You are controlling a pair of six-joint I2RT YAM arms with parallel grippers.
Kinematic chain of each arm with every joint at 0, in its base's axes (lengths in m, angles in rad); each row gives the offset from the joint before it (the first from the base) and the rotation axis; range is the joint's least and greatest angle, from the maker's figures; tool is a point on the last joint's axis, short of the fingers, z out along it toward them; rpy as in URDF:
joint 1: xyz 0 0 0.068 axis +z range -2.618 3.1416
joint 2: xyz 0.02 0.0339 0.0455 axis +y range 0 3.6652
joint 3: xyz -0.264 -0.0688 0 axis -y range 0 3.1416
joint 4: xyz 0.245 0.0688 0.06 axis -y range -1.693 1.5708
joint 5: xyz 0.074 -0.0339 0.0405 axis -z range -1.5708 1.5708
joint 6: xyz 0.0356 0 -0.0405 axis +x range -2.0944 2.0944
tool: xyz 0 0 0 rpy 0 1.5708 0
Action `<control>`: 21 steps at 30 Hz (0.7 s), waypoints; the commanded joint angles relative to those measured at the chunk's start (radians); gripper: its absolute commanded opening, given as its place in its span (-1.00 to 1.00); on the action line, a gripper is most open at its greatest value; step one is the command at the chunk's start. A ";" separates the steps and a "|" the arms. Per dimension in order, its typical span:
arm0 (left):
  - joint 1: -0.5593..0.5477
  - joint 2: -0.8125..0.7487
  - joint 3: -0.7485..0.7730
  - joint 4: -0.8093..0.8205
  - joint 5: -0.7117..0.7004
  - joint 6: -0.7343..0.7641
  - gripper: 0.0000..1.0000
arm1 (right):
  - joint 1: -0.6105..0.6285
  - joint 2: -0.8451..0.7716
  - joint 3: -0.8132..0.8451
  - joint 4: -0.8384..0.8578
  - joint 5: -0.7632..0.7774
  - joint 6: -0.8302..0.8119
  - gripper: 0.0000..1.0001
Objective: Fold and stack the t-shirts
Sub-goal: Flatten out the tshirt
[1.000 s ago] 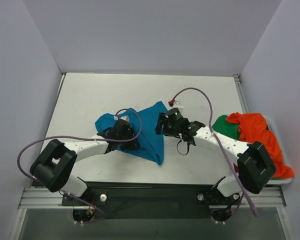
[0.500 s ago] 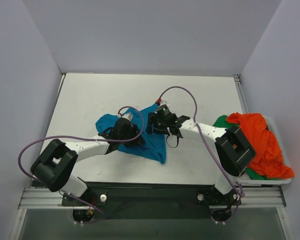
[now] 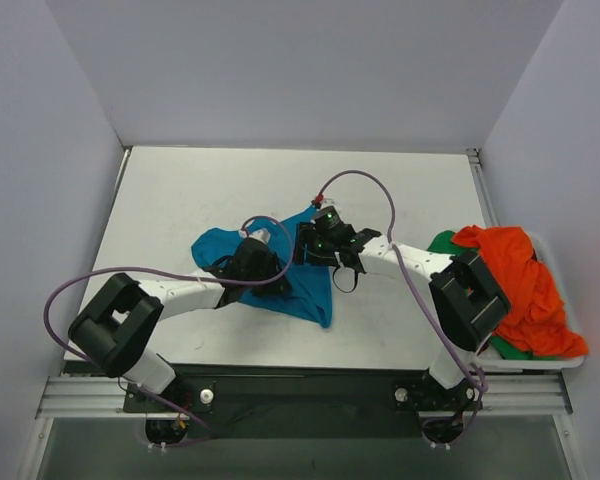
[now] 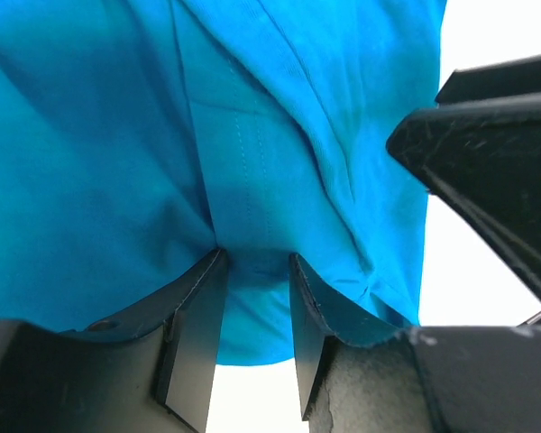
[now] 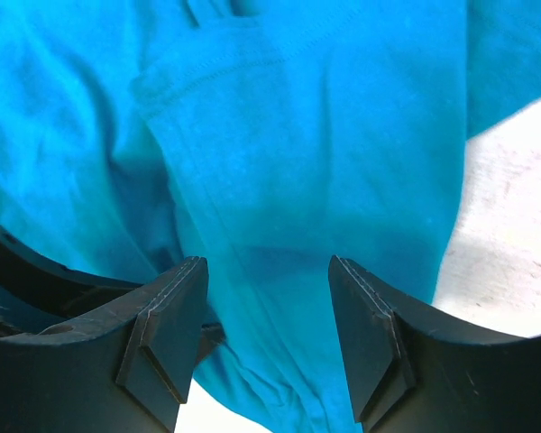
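A teal-blue t-shirt [image 3: 315,290] lies crumpled in the middle of the table. The left gripper is down on it and the right one just above it, close together. My left gripper [image 3: 270,262] has its fingertips pressed into the cloth [image 4: 117,162]. Its jaws stand partly apart, with a fold bunched between them [image 4: 255,271]. My right gripper [image 3: 305,245] is partly open, its fingers on either side of a flat stretch of the shirt [image 5: 325,135] near a hemmed edge [image 5: 269,271]. The right gripper's black body [image 4: 487,153] shows at the right edge of the left wrist view. An orange-red t-shirt [image 3: 520,270] and a green one [image 3: 450,250] are heaped at the right.
The orange-red and green shirts rest in a white tray [image 3: 570,362] at the table's right edge. Purple cables loop over both arms. Grey walls stand on three sides of the white table [image 3: 180,190].
The right arm has moved left and lower over the teal shirt, next to the left gripper. The left gripper has shifted slightly right and its jaws have narrowed a little.
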State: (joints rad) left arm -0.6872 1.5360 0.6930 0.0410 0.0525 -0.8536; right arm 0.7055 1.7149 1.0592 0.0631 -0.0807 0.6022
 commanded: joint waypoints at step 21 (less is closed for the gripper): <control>-0.017 -0.019 -0.021 0.068 -0.010 0.010 -0.22 | 0.017 0.138 0.163 -0.026 -0.041 -0.001 0.07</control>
State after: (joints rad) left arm -0.6998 1.5173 0.6685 0.0414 0.0223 -0.8528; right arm 0.7151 1.8484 1.1839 0.0563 -0.1200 0.6014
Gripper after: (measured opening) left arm 0.404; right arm 0.537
